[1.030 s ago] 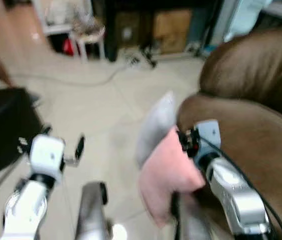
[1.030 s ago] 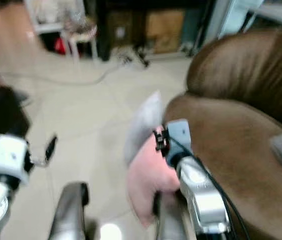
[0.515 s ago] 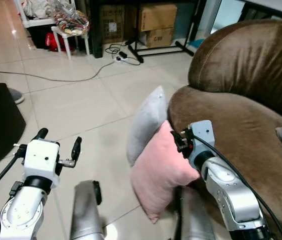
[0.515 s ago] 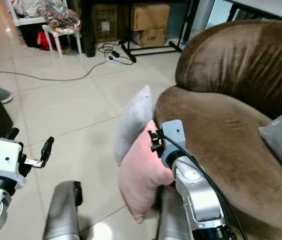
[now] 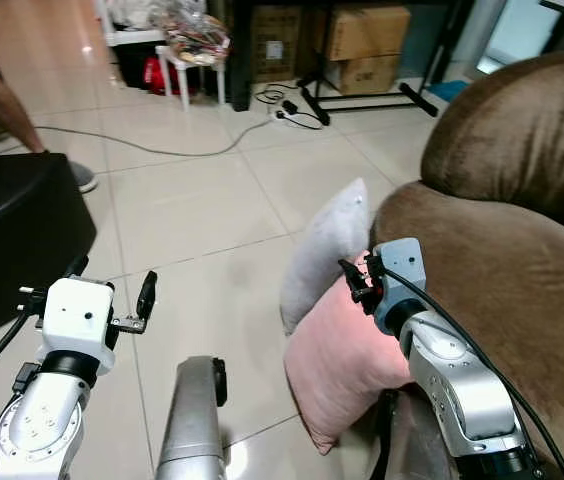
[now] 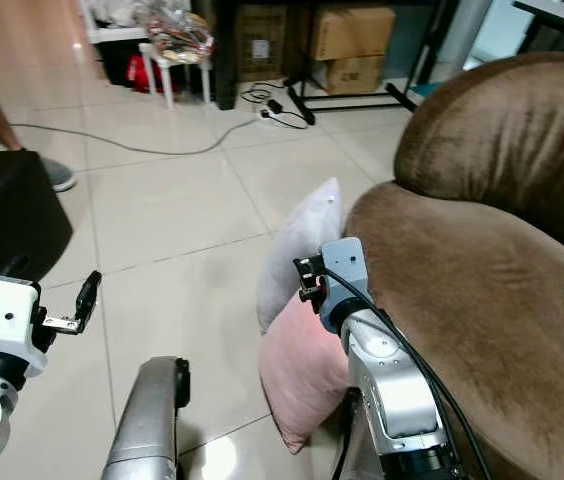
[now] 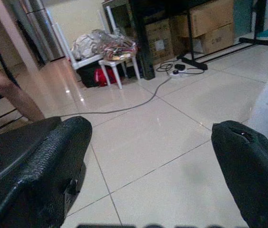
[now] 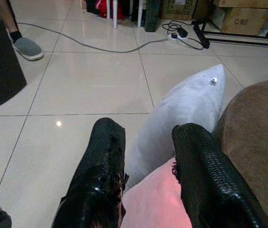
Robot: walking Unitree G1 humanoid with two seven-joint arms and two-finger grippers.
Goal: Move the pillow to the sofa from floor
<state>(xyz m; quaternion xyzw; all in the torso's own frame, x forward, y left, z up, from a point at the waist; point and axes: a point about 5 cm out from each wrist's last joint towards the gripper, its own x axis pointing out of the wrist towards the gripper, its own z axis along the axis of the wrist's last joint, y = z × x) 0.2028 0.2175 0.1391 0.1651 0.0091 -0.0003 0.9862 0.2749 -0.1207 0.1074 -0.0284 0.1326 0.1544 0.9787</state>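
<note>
A pink pillow (image 5: 337,370) stands on edge against the front of the brown sofa (image 5: 522,260), its lower corner near the floor tiles. Behind it a grey pillow (image 5: 327,250) leans on the sofa too. My right gripper (image 8: 148,130) is at the pink pillow's top edge, and pink fabric sits between its two black fingers (image 8: 100,166), but they are apart and not gripping the pillow. The grey pillow (image 8: 181,109) lies just beyond the fingertips. My left gripper (image 5: 110,278) hangs open over bare floor, well left of both pillows, with nothing between its fingers (image 7: 34,156).
A black block (image 5: 12,235) stands at the left. Beside it are a person's leg and grey shoe (image 8: 28,47). A cable (image 5: 162,150) runs across the tiles to a power strip (image 5: 287,112). A white stool (image 5: 194,60) and cardboard boxes (image 5: 367,30) stand at the back.
The whole picture has shifted right and gone from blurred to sharp, so the camera moved. My right gripper stays on the pink pillow; my left stays open.
</note>
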